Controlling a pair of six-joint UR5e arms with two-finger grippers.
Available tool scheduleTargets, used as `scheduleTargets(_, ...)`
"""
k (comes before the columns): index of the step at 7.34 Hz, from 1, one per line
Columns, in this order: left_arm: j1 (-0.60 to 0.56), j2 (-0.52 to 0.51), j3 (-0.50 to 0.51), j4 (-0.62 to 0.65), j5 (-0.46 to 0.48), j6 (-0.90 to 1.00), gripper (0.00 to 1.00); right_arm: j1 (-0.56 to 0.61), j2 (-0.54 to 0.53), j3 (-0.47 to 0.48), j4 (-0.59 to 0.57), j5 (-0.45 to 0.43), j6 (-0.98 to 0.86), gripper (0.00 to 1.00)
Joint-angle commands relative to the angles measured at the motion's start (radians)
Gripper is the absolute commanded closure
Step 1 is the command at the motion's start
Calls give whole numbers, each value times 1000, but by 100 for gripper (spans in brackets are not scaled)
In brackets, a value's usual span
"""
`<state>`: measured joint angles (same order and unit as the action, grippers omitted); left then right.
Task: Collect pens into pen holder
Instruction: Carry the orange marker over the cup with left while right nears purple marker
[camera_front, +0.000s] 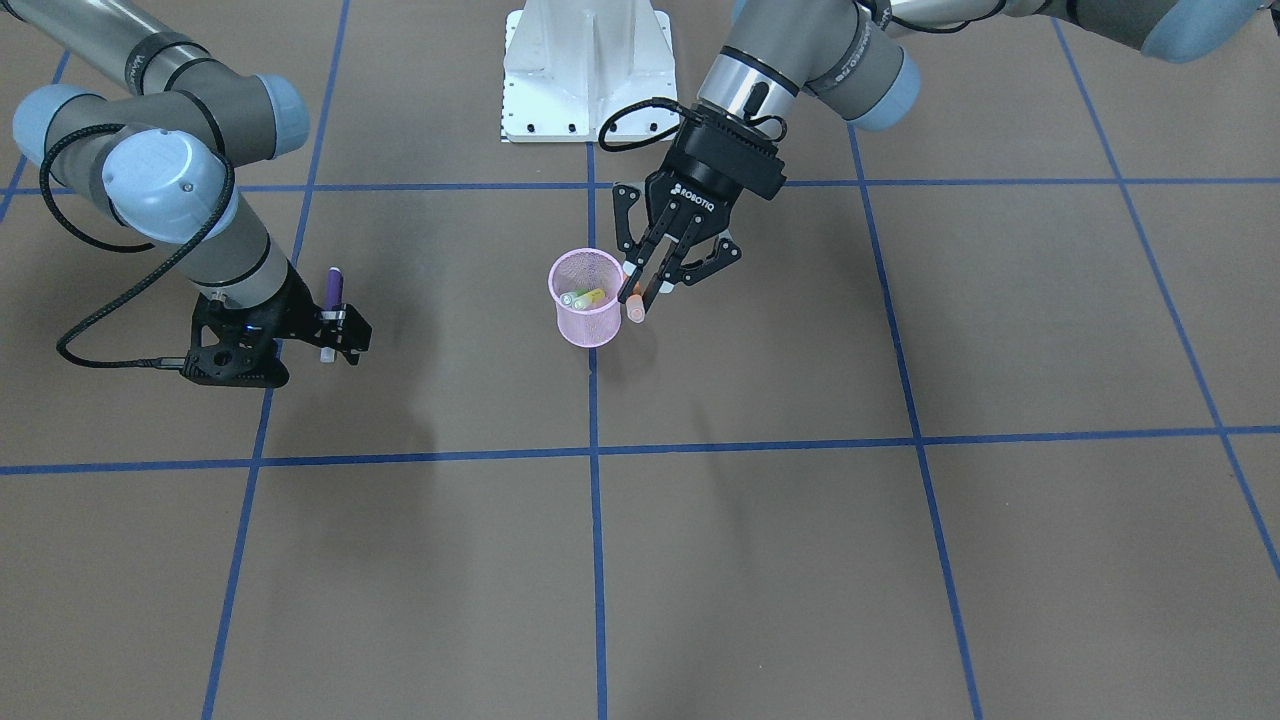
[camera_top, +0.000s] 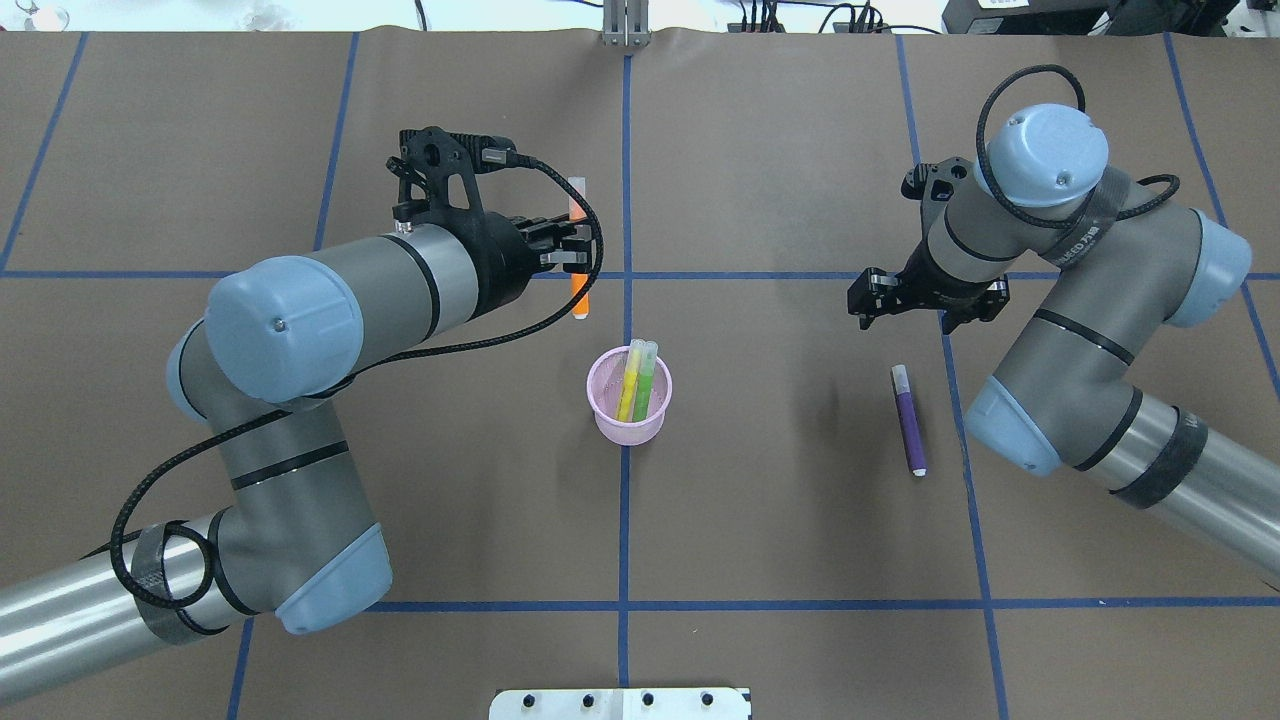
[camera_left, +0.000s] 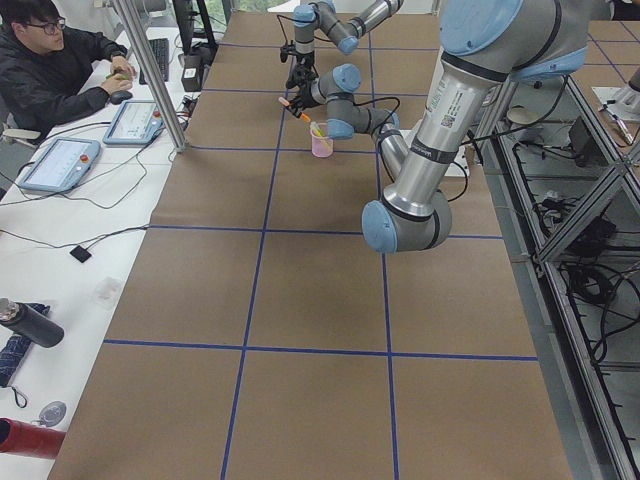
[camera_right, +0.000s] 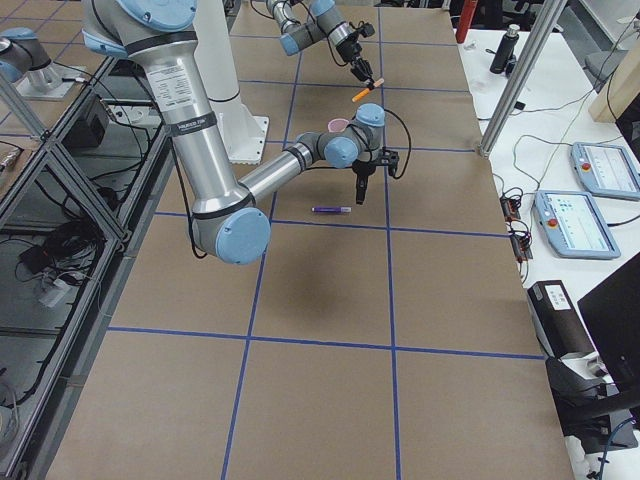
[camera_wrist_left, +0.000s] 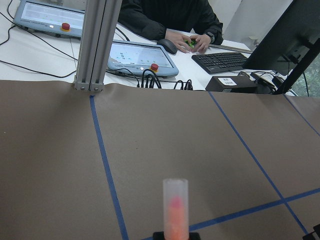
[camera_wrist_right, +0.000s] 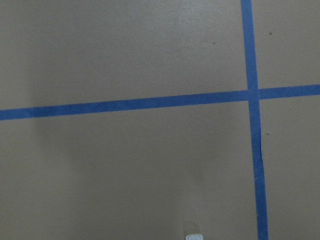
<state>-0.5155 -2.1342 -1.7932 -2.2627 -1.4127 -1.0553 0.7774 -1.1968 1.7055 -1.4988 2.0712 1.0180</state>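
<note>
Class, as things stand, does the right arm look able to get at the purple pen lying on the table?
Probably yes: the purple pen lies alone on bare table, close to the right tool, with nothing between them.

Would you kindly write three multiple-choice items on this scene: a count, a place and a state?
1. How many pens stand in the round pink wire-mesh cup? A one; B two; C four.
2. Where is the purple marker pen? A in the cup; B on a keyboard; C on the table near the right hand.
3. The left hand is: A shut on the orange marker pen; B open, empty; C inside the cup.
Key: 1 B, yellow pen and green pen inside; 2 C, it lies flat there; 3 A, it grips the pen.
</note>
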Motion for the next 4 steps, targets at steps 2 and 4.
scheduleTargets(2, 55, -3, 9, 2, 50, 0, 100, -39, -7, -20, -1, 6, -15, 1)
scheduleTargets(4, 114, -62, 93, 0, 136, 1, 100, -47, -14, -29, 0, 6, -32, 1)
